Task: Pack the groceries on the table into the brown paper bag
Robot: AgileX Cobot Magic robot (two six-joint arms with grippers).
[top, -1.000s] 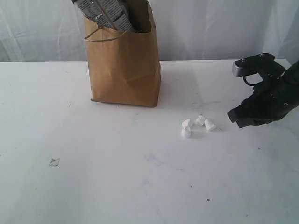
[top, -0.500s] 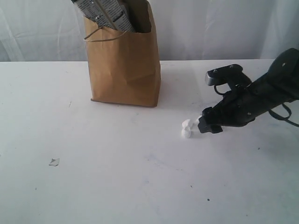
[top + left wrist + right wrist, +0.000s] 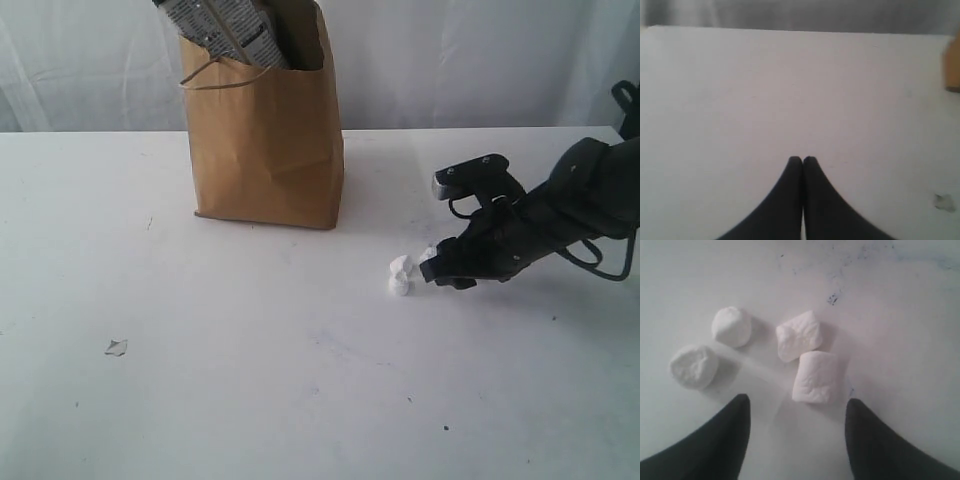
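Left gripper [image 3: 802,160] fingers are pressed together over the bare white table [image 3: 200,380]. The tall brown kraft paper bag [image 3: 265,140] stands at ten o'clock from four small white marshmallow-like lumps [image 3: 401,277]. Closing off-centre could squash or flick one away. The right gripper [image 3: 796,407] fingers stand apart, with the nearest lump [image 3: 818,376] just ahead between them, seemingly untouched.

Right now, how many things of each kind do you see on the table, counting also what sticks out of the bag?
White marshmallow-like pieces: 4
Brown paper bag: 1
Printed packet sticking out of the bag: 1
Small pale scrap: 1
Total: 7 (anything deeper in the bag is hidden)
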